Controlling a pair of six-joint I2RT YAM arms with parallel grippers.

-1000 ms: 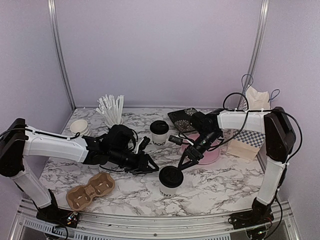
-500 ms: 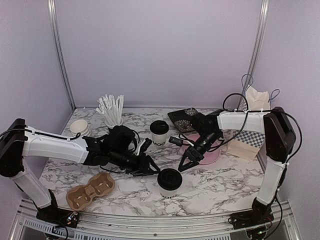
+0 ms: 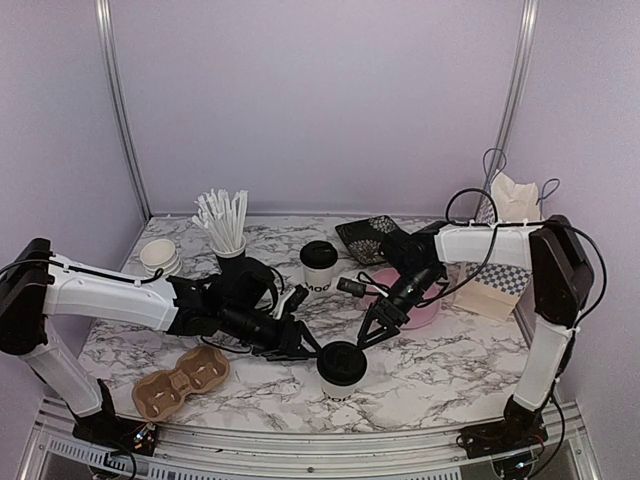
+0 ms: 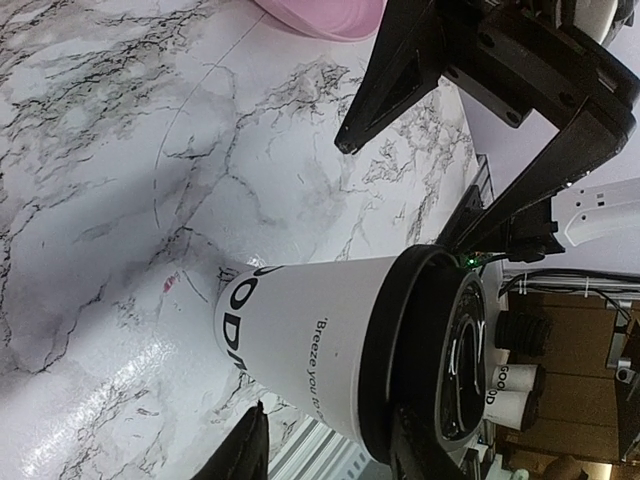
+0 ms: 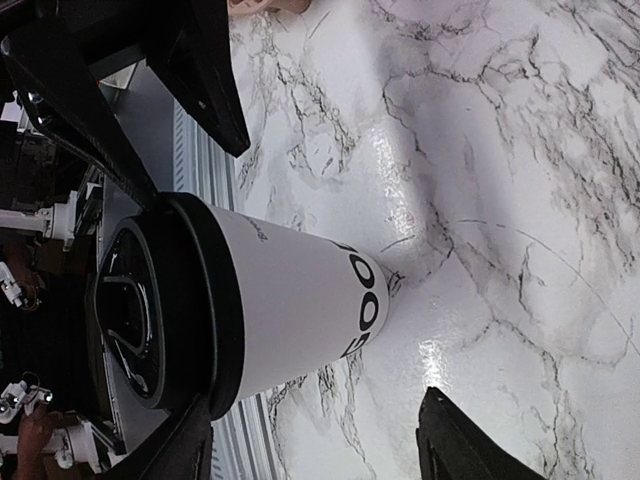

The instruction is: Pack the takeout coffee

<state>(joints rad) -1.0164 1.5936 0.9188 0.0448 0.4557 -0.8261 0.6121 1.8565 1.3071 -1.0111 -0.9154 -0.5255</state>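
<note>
**Nothing packed yet: both coffees out on the marble**

From the overhead view I judge the job barely begun. The marble table [image 3: 450,365] holds everything loose. The paper bag [image 3: 512,198] stands at the upper right of the frame, and I can't see into it. The brown cardboard carrier [image 3: 182,381] lies at the lower left with both wells bare.

The far lidded cup [image 3: 318,270] stands upright at the centre of the frame, well apart from either arm. The near lidded cup [image 3: 342,372] stands upright at lower centre, close to the table's front edge, lid on.

The left gripper [image 3: 305,348] sits just left of that near cup, jaws spread. In its wrist view the cup side lies partly between its fingers, though I can't tell whether they touch. The right gripper [image 3: 368,332] hangs just above and right of the cup, jaws spread and grasping nothing.

What's left, as I read it: take the near cup, seat it, then do the same for the far one.
</note>
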